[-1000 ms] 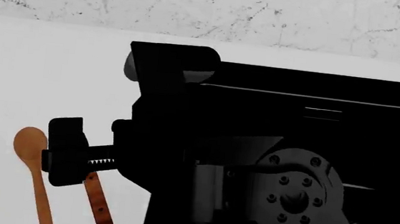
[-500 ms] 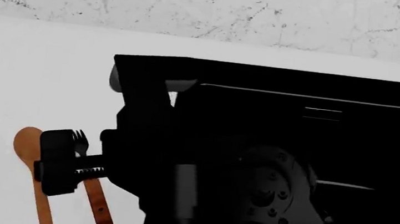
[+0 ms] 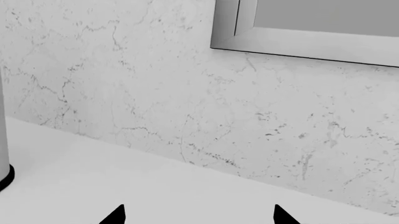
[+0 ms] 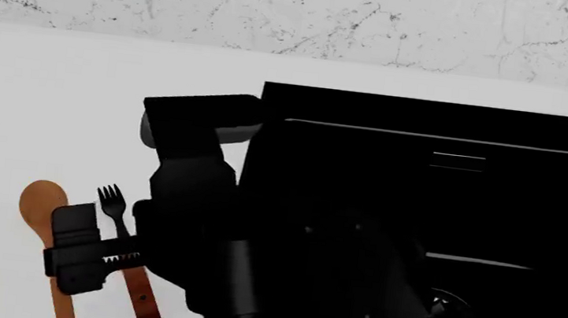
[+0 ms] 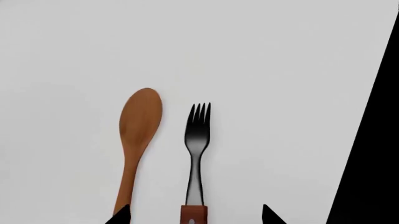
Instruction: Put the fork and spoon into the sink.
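We saw the right gripper (image 5: 193, 215) spread open, straddling the black-tined, wooden-handled fork (image 5: 197, 140), its handle running lengthwise between the fingertips.

Bare desk (image 5: 281, 70) all around fork (image 5: 197, 135) and spoon (image 5: 138, 135), narrow gap between them; right tool (image 5: 193, 215) spread over fork handle; sink (image 4: 457, 122) edge near.

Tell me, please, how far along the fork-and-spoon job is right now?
Nothing is done yet: the black-tined fork with a reddish wooden handle and the one-piece light wooden spoon both lie on the white countertop, outside the black rectangular sink. The right gripper hangs open over the fork's handle. Both pickups and drops remain.
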Motion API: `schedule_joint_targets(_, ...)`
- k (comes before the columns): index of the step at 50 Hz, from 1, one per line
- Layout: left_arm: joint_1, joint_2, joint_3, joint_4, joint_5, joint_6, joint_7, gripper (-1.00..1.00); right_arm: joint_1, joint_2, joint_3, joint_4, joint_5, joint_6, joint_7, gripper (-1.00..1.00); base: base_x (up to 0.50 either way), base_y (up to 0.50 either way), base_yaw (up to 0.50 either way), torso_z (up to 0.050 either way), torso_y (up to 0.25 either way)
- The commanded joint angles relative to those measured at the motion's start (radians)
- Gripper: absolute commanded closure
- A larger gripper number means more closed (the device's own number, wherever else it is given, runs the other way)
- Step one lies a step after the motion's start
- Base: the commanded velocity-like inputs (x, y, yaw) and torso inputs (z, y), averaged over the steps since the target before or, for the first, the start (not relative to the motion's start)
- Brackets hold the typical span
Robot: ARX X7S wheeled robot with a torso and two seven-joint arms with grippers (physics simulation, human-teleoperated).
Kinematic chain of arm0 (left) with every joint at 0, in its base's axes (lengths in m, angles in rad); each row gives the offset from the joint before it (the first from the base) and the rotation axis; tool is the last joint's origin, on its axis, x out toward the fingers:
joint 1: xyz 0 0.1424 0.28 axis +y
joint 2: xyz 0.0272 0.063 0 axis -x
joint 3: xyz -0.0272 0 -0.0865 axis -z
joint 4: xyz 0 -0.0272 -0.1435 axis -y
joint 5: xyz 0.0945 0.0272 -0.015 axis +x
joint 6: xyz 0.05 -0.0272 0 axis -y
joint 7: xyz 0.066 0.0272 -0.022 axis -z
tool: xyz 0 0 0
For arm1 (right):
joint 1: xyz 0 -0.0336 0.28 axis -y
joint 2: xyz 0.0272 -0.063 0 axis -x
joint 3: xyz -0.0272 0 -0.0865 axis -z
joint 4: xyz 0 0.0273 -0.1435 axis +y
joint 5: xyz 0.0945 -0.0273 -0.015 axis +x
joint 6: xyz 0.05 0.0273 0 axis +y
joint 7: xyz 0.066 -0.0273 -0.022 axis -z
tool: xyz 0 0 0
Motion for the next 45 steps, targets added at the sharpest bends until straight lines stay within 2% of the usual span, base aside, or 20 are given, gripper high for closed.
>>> schedule_joint_targets(1, 0.009, 0.002, 0.002, -0.017, 0.013, 0.015, 0.018, -1.0, 0.002, -0.02, -0.029, 0.02, -0.02, 0.002, -0.016, -1.0, 0.0, 0.0, 0.0, 0.0, 0.0)
schedule_joint_targets(45, 0.052, 0.004, 0.0, -0.053, 0.048, 0.063, 0.074, -1.0, -0.014, -0.073, -0.129, 0.126, -0.101, -0.024, -0.101, -1.0, 0.0, 0.0, 0.0, 0.0, 0.0)
